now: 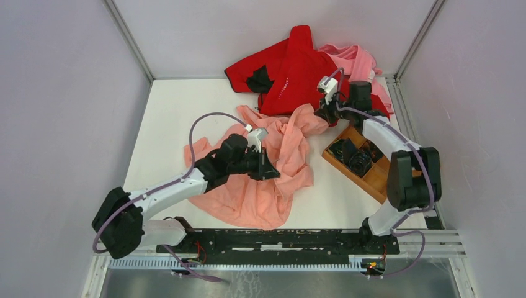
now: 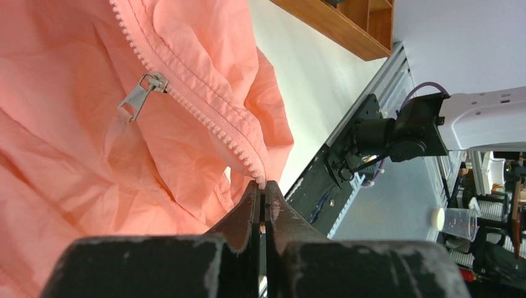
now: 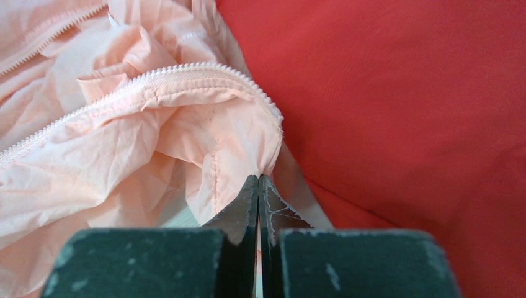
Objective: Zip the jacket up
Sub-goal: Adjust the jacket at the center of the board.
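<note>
Left tool [image 2: 265, 189] of mine pinching jacket [image 2: 93, 155] by zipper [image 2: 205, 118] end, my right tool [image 3: 258, 186] nipping its corner beside red garment [image 3: 403, 93]

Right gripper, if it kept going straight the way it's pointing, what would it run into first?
The thin salmon-pink jacket: the right gripper pinches its zipper-edged corner, and more folds bunch directly ahead. The bright red garment lies right of that line, likely missed.

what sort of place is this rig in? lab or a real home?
Looks like a lab test cell: plain panel walls on aluminium framing, two arms bolted to a rail, clothes staged on a white table.
</note>
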`<state>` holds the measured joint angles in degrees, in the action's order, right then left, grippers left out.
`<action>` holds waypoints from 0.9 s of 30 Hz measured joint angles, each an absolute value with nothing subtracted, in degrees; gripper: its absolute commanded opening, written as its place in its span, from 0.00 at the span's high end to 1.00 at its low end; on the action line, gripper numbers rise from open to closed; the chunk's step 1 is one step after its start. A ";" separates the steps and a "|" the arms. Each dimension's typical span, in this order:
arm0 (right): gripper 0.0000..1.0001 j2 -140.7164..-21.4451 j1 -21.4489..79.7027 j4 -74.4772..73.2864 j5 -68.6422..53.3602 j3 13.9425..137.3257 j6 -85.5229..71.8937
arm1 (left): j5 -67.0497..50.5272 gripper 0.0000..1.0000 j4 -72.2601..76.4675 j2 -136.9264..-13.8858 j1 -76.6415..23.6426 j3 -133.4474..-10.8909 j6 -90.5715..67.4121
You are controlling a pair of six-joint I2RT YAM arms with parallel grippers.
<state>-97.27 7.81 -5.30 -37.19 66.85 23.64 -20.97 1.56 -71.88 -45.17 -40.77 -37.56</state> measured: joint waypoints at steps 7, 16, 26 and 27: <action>1.00 -84.66 7.01 -3.44 -35.42 66.83 27.42 | -23.64 0.98 -15.55 -68.36 -43.44 -50.04 -33.78; 1.00 -82.11 7.01 -3.46 -31.44 65.80 31.20 | -28.64 0.98 -28.84 -70.81 -43.18 -53.63 -29.71; 1.00 -83.05 9.15 -3.29 -28.38 65.39 31.20 | -29.34 0.90 -27.86 -90.19 -42.48 -52.51 -25.34; 1.00 -83.24 9.34 -3.14 -28.36 65.14 31.14 | -28.97 0.86 -27.38 -91.42 -42.44 -52.56 -25.23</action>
